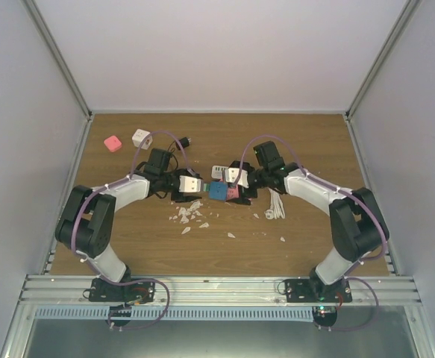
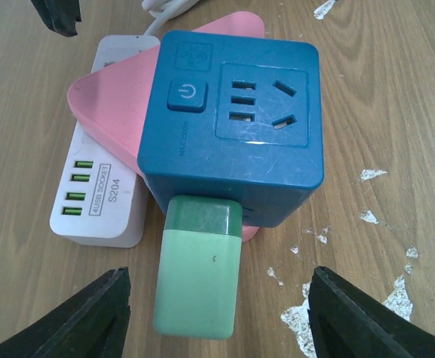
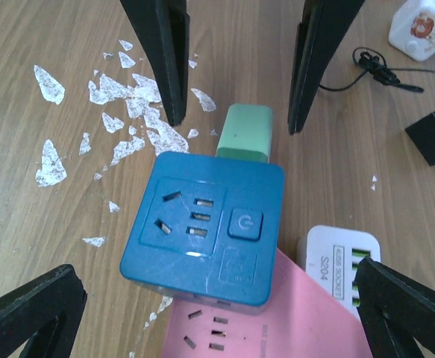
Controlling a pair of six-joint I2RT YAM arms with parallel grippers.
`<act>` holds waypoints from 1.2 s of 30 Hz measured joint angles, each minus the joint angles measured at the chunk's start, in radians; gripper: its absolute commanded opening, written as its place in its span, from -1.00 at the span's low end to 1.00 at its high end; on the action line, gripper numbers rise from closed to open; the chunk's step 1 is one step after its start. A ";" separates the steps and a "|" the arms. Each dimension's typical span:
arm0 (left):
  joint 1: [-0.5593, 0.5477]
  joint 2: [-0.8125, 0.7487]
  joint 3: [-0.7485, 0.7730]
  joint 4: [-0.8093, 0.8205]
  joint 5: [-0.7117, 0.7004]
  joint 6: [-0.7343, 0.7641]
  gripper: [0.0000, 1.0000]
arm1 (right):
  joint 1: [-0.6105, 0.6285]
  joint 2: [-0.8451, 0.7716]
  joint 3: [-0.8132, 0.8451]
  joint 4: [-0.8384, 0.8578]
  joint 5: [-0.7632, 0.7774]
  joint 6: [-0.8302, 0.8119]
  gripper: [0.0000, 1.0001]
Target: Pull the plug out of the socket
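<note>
A pale green plug sits in the near side of a blue cube socket, which lies partly on a pink socket block. My left gripper is open, with a black finger on each side of the plug and a clear gap on both sides. From the other side my right gripper is open wide around the blue socket and pink block, touching neither. The right wrist view shows the plug between the left arm's fingers. From above, both grippers flank the blue socket.
A white USB socket strip lies against the pink block. White flakes dot the wooden table. At the back left are a small pink cube, a white adaptor and a black cable. A white cable lies under the right arm.
</note>
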 measured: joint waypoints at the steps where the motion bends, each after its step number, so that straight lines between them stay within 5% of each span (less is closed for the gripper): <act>1: 0.000 0.004 0.000 0.001 0.000 0.000 0.28 | 0.007 0.000 -0.002 0.011 0.004 -0.005 0.99; 26: -0.002 0.061 0.032 0.041 -0.002 0.008 -0.17 | 0.068 0.110 -0.037 0.204 0.064 0.005 0.64; 36: -0.005 0.066 0.032 0.038 -0.006 0.016 -0.37 | 0.076 0.123 -0.048 0.222 0.094 0.014 0.26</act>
